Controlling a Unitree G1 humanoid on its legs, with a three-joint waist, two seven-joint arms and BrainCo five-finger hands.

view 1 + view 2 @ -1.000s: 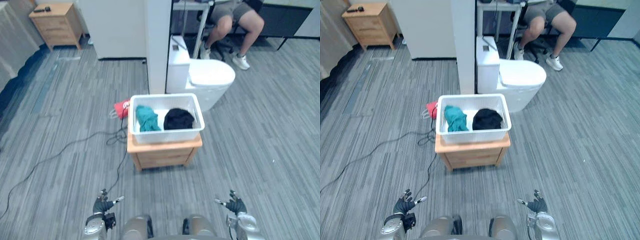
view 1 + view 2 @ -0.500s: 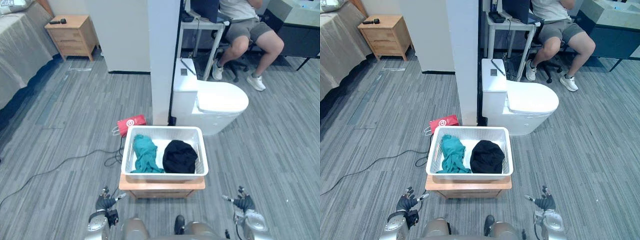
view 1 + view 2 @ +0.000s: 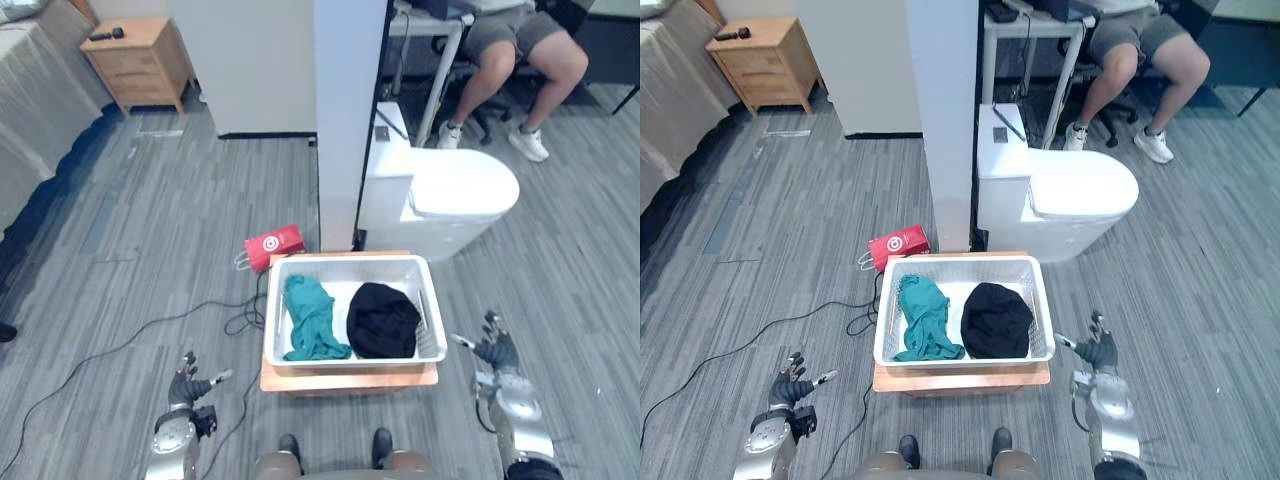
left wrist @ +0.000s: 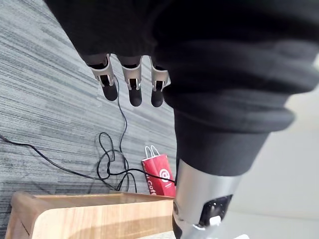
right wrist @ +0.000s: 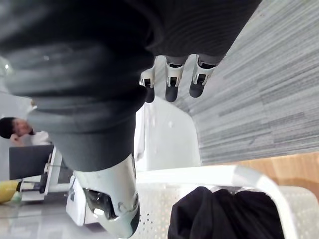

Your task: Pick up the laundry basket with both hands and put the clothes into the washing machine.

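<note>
A white laundry basket [image 3: 432, 296] rests on a low wooden stand [image 3: 350, 380] just in front of me. It holds a teal garment [image 3: 311, 319] on its left and a black garment [image 3: 383, 319] on its right. My left hand [image 3: 186, 387] hangs open low to the left, well apart from the basket. My right hand [image 3: 497, 352] hangs open just off the basket's right end, touching nothing. The right wrist view has the basket rim [image 5: 214, 175] and the black garment [image 5: 224, 213] close by its fingers [image 5: 171, 90]. In the left wrist view the fingers [image 4: 130, 85] are over the carpet, left of the stand [image 4: 99, 216].
A white toilet [image 3: 445, 192] and a white pillar [image 3: 348, 110] stand right behind the basket. Left of the basket's back corner a red paper bag [image 3: 273, 244] lies beside a black floor cable [image 3: 120, 345]. A seated person [image 3: 520, 45] is at the back right, a wooden nightstand [image 3: 140, 60] and a bed [image 3: 35, 120] at the back left.
The whole picture has shifted: the camera has come closer to the basket. My right hand now sits higher, beside the basket's right end. The left hand is also a little higher.
</note>
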